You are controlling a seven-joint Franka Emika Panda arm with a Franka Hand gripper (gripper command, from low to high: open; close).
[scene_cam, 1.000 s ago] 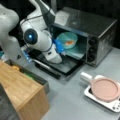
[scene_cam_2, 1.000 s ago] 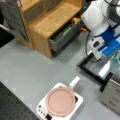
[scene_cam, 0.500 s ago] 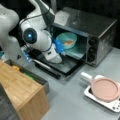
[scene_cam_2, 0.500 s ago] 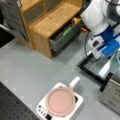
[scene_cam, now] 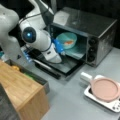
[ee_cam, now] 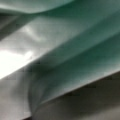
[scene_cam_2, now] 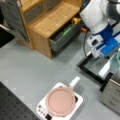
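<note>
A silver toaster oven (scene_cam: pixel 100 27) stands with its glass door (scene_cam: pixel 62 66) folded down flat. Inside sits a teal bowl (scene_cam: pixel 67 40) holding something orange. My gripper (scene_cam: pixel 60 48), with blue fingers, hovers over the door at the oven's mouth, right beside the bowl's rim. In a front view the gripper (scene_cam_2: pixel 110 46) hangs above the door (scene_cam_2: pixel 97 67), and a sliver of the bowl (scene_cam_2: pixel 118 58) shows at the right edge. The wrist view is filled by a teal sheen on shiny metal, with no fingers showing.
A pink round pan (scene_cam: pixel 104 88) rests on a white hotplate (scene_cam: pixel 87 92) in front of the oven; both show in a front view too, the pan (scene_cam_2: pixel 60 101) near the bottom. A wooden cabinet (scene_cam_2: pixel 50 22) has an open drawer (scene_cam_2: pixel 65 35) of small items.
The gripper has opened fully, staying in place. Nothing else has moved.
</note>
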